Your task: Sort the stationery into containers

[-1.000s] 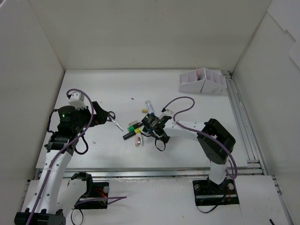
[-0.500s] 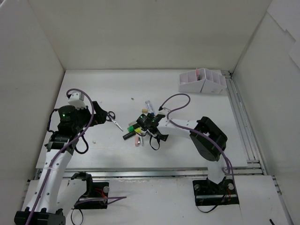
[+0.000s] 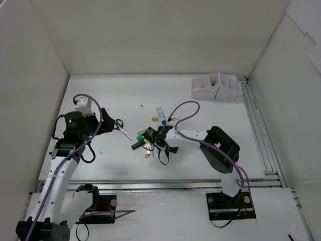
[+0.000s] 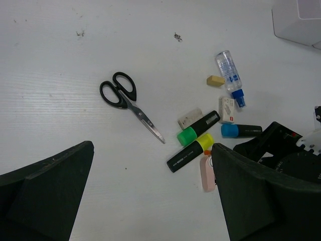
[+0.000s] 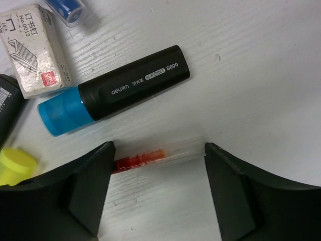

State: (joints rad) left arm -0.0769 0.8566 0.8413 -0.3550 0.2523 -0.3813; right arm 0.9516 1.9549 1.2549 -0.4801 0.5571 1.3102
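The stationery lies in a pile mid-table. The left wrist view shows black-handled scissors (image 4: 123, 98), green-capped (image 4: 196, 130), yellow-capped (image 4: 190, 152) and blue-capped (image 4: 241, 130) markers, a blue-tipped white tube (image 4: 229, 75), a beige eraser (image 4: 215, 80) and a white eraser (image 4: 189, 118). My right gripper (image 5: 159, 160) is open and low over the pile (image 3: 148, 136). A clear pen with red inside (image 5: 155, 153) lies between its fingers, beside the blue-capped marker (image 5: 125, 88). My left gripper (image 4: 153, 150) is open and empty, just left of the scissors (image 3: 120, 126). The white organiser (image 3: 216, 88) stands at the far right.
A small staples box (image 5: 35, 50) and a pink flat item (image 4: 206, 173) lie in the pile. White walls enclose the table on three sides. A metal rail (image 3: 258, 130) runs along the right edge.
My right gripper has barely moved over the pile and straddles the clear red pen. The left arm has barely shifted.
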